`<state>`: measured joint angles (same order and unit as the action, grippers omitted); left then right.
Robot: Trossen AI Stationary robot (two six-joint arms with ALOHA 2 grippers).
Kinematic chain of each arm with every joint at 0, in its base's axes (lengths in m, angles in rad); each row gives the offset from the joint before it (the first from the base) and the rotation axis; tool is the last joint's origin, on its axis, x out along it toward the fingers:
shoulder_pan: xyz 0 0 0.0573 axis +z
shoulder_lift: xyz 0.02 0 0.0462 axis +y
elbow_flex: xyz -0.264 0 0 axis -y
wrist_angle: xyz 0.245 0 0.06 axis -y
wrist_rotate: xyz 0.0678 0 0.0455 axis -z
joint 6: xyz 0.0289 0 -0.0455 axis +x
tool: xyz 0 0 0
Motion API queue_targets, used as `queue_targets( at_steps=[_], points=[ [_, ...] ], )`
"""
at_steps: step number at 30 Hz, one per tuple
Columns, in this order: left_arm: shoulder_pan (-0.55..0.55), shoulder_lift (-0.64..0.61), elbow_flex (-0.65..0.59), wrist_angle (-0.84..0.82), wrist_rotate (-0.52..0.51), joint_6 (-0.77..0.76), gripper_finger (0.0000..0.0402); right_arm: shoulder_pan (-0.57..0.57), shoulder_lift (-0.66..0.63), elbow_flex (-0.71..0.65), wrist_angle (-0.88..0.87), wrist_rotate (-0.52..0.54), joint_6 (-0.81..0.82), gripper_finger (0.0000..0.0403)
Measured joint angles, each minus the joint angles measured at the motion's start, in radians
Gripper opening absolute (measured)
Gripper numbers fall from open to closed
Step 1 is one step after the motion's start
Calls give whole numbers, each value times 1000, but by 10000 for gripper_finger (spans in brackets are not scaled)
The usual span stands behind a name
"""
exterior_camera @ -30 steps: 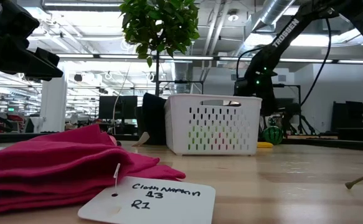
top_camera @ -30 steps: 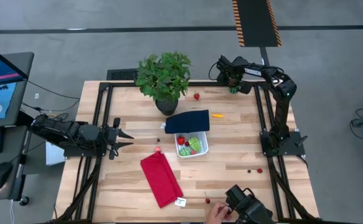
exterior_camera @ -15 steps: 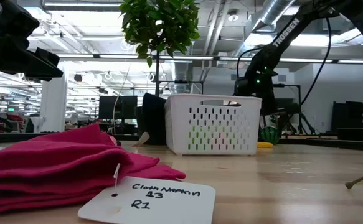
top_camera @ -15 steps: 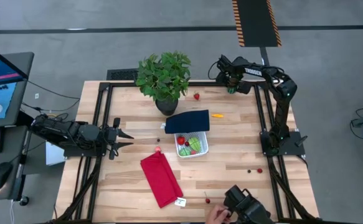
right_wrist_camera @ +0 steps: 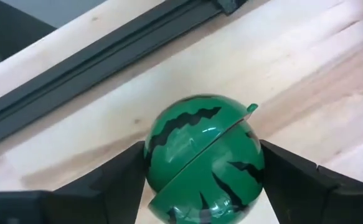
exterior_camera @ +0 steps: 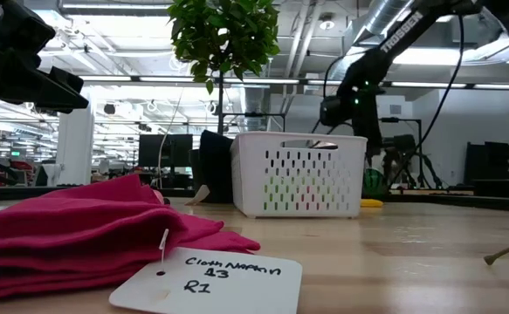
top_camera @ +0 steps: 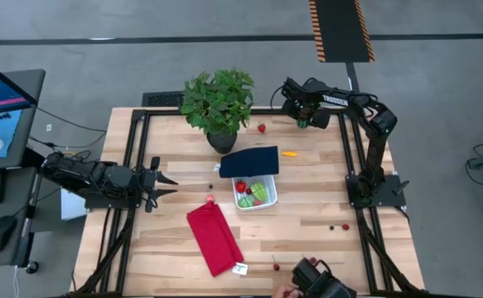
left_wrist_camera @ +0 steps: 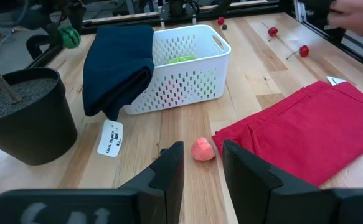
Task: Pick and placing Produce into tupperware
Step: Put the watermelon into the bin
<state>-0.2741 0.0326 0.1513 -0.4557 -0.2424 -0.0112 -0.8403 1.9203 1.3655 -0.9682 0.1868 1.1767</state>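
Some produce is already in the tub (top_camera: 256,193): a red piece and a green piece (top_camera: 258,193) lie inside the white tub near the middle of the bench (top_camera: 307,207). A dark blue cloth (top_camera: 249,161) rests against the tub's far side. More is left to do. The right pincer (top_camera: 306,116) is at the far right corner of the bench, and its two fingers pinch a round striped melon (right_wrist_camera: 204,158) from both sides. The melon looks lifted just off the wood, but that is hard to tell. It is well apart from the tub, so it has a long way to go. A strawberry (top_camera: 262,128) lies on the far side near the plant (top_camera: 218,103), and an orange carrot (top_camera: 288,153) lies just right of the blue cloth. A pink piece (left_wrist_camera: 202,150) sits near the red cloth (top_camera: 214,238), and small red berries (top_camera: 275,266) lie along the near edge. The left pincer (left_wrist_camera: 198,163) waits at the left side of the bench with its fingers slightly apart, holding nothing. A person's hand (top_camera: 287,293) shows at the near edge.
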Motion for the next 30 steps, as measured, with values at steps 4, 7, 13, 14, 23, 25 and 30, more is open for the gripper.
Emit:
queue_targets(
  at_steps=[4,7,13,14,23,25,30],
  points=[
    [0,0,0,0,0,0,100,35,-53,0,-24,-7,12,299],
    [0,0,0,0,0,0,100,78,-95,0,-59,-5,52,301],
    [0,0,0,0,0,0,100,207,-164,0,-101,-3,87,305],
    [0,0,0,0,0,0,100,232,-176,0,-114,2,102,305],
    [0,0,0,0,0,0,100,495,-253,0,-155,42,248,306],
    [0,0,0,0,0,0,100,556,-265,0,-163,78,305,306],
    [0,0,0,0,0,0,100,692,-300,0,-203,117,441,306]
  ],
)
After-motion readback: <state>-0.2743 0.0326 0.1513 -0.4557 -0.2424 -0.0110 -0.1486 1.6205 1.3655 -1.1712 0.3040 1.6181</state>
